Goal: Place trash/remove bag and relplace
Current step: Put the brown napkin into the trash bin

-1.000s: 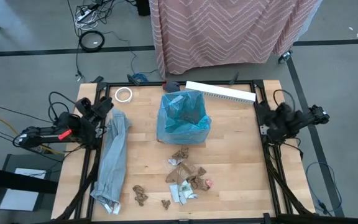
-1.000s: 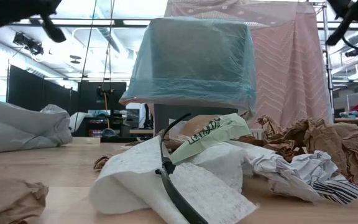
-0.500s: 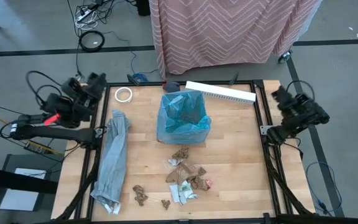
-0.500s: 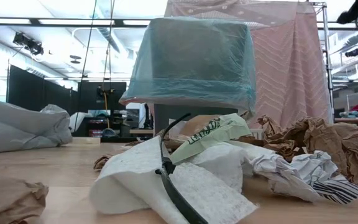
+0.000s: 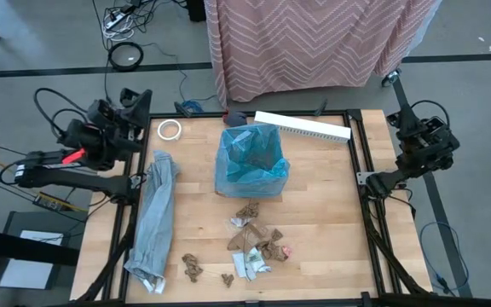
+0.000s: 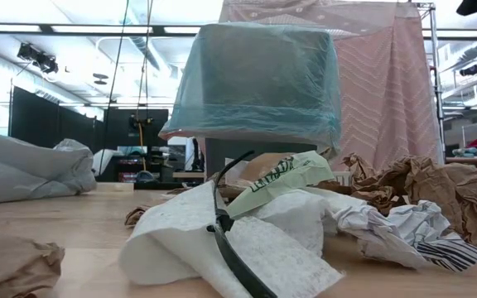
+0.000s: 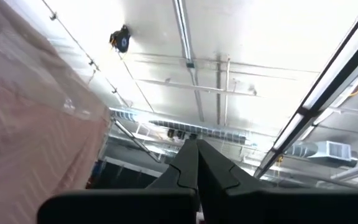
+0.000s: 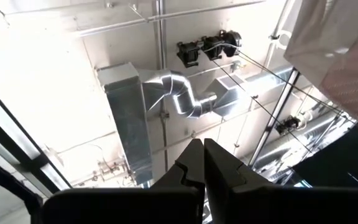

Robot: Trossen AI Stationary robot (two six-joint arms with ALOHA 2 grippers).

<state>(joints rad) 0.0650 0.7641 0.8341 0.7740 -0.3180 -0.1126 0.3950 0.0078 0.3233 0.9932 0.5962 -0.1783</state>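
Observation:
The bright-blue bag (image 5: 251, 162) lines the small dark bin at the table's far middle, its rim folded over the bin's top (image 6: 257, 79). Crumpled brown paper and white wrapper trash (image 5: 254, 245) lies on the table nearer than the bin, and fills the low view's foreground (image 6: 305, 215). My left gripper (image 7: 197, 163) is shut and raised beyond the table's far-left corner (image 5: 130, 107), pointing at the ceiling. My right gripper (image 8: 203, 160) is shut too, raised off the table's right edge (image 5: 407, 119), also pointing upward.
A pale grey plastic bag (image 5: 154, 217) lies lengthwise along the table's left side. A tape roll (image 5: 170, 130) sits at the far-left corner and a white strip (image 5: 302, 126) along the far edge. A pink patterned cloth (image 5: 314, 43) hangs beyond the table.
Both arms have risen further above the table's sides and swung toward the far edge, tipping their grippers up at the ceiling. Bin, bag and trash have stayed put.

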